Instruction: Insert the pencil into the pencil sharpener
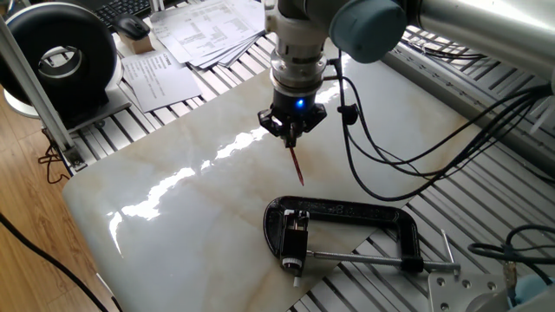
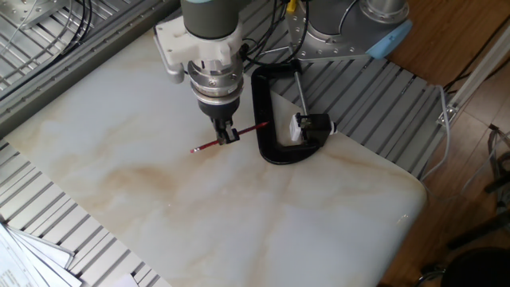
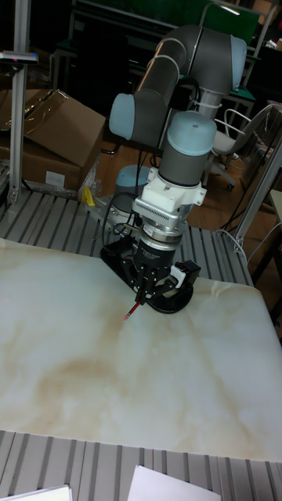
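My gripper [image 1: 290, 130] [image 2: 228, 134] [image 3: 146, 294] is shut on the thin dark red pencil [image 1: 297, 167] [image 2: 209, 145] [image 3: 132, 311], which lies nearly level just above the marble slab. The pencil's far end points toward the black clamp [image 1: 364, 221] [image 2: 264, 119]. The pencil sharpener [image 1: 295, 236] [image 2: 312, 125] [image 3: 182, 275], a small black block with silvery parts and a whitish end, sits held in the clamp's jaws. One end of the pencil comes near the clamp's black frame, a short way from the sharpener.
The marble slab [image 1: 173, 199] lies on a ribbed aluminium table. Loose black cables [image 1: 390, 147] hang from the arm over the slab's far side. Papers [image 1: 199, 30] and a round black device [image 1: 65, 56] lie at the table's back corner.
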Controlling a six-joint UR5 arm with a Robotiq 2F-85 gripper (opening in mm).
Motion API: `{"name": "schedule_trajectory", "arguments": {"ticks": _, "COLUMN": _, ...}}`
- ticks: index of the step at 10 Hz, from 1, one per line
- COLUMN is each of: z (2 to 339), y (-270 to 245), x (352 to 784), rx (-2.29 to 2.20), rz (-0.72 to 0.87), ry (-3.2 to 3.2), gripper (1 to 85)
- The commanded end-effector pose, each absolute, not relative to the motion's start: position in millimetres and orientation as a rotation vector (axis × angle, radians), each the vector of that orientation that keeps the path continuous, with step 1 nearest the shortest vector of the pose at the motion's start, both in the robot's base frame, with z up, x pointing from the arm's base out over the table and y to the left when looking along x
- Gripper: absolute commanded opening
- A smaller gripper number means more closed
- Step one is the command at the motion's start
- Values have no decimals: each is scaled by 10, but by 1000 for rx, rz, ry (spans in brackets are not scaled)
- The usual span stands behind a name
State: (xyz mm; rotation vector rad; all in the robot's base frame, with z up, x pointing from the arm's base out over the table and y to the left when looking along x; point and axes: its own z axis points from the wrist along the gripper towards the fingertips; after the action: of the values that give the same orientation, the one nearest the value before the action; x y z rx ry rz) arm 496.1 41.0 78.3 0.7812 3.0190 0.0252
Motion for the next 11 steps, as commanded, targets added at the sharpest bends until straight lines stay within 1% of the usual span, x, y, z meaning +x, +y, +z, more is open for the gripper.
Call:
{"name": "schedule_trajectory", "arguments": {"ticks": 1, "z": 799, "y": 491, "x": 4975, "rx": 740, "rz": 67, "ry": 3025, "gripper": 13}}
{"name": "schedule_trajectory", "arguments": {"ticks": 3, "z": 807, "y": 603, "x": 5014, "rx": 656, "rz": 136, "ry": 3035, "gripper": 13}}
{"name": "schedule_trajectory", "arguments": {"ticks": 8, "z": 804, "y": 595, "x": 4935, "rx": 703, "rz": 122, "ry": 3056, "gripper": 13}}
{"name": "schedule_trajectory", "arguments": {"ticks": 9, "z": 806, "y": 622, "x": 4935, "rx": 709, "rz": 139, "ry": 3057, "gripper": 13}}
{"name": "schedule_trajectory", "arguments": {"ticks": 10, "z": 805, "y": 615, "x": 4939, "rx": 692, "rz": 135, "ry": 3059, "gripper": 13}}
{"name": "schedule_trajectory", "arguments": {"ticks": 11, "z": 797, "y": 452, "x": 4937, "rx": 566, "rz": 37, "ry": 3073, "gripper": 13}}
